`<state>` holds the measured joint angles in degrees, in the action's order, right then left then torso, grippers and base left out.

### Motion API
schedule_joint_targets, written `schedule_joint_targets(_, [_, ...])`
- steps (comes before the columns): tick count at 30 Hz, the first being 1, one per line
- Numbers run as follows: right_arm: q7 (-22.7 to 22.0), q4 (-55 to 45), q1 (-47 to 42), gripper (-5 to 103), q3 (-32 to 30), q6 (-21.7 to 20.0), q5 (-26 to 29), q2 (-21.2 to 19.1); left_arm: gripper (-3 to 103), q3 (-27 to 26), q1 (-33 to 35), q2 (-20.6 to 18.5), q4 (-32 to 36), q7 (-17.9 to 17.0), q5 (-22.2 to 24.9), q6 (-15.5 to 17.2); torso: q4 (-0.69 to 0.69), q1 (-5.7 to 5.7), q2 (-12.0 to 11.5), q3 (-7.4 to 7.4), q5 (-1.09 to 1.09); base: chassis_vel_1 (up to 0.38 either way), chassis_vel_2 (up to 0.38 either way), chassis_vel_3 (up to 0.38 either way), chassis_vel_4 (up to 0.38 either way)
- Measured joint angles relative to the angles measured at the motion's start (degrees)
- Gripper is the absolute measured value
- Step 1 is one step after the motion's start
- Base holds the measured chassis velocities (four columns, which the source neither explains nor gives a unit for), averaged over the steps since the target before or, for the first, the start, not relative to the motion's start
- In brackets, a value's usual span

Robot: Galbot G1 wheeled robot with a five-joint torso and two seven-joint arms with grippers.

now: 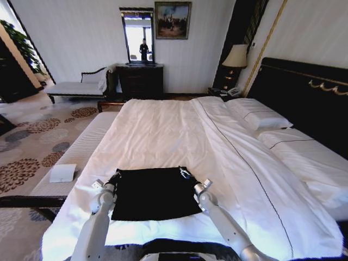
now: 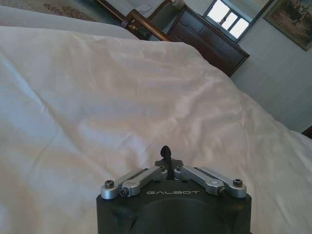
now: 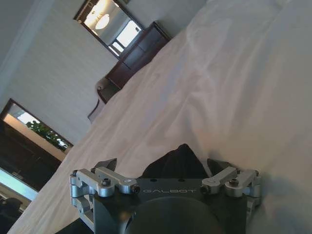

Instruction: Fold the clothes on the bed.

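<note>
Left gripper (image 1: 116,176): at the far left corner of the black garment (image 1: 155,193). In the left wrist view (image 2: 165,152) its fingers are pinched together on a small nub of black cloth.
Right gripper (image 1: 185,173): at the far right corner. In the right wrist view (image 3: 180,155) a fold of black fabric bunches between its fingers; not clamped on it.
Garment: spread flat between both grippers and back toward the robot, its long axis running across from one gripper to the other.
Bed (image 1: 163,130): white sheets stretch ahead of both grippers; pillows (image 1: 258,115) lie far to the right by the dark headboard (image 1: 304,92).
Head view alone: shows the garment's whole outline.
</note>
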<state>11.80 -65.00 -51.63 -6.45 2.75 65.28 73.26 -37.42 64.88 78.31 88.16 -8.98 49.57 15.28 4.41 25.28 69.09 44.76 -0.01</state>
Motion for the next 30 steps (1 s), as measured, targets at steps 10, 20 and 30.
schedule_joint_targets(10, [-0.30,1.04,0.59,74,0.00,-0.68,0.88,-0.46,0,0.10,-0.19,0.08,0.21,-0.32,-0.07,0.00,0.01,0.00,0.00,0.00,0.01,0.000,0.000,0.000,0.000])
schedule_joint_targets(20, [-0.42,0.16,0.35,36,-0.15,-0.47,1.79,-0.58,0,0.15,0.06,0.04,0.94,-0.83,-0.16,0.20,0.00,0.00,0.00,0.00,0.01,0.000,0.000,0.000,0.000])
schedule_joint_targets(30, [3.73,-6.71,-2.16,4,-1.68,5.48,3.31,-1.82,0,-0.42,0.98,-0.78,5.54,-1.00,3.26,0.24,0.01,0.00,0.00,0.01,0.01,0.000,0.000,0.000,0.000])
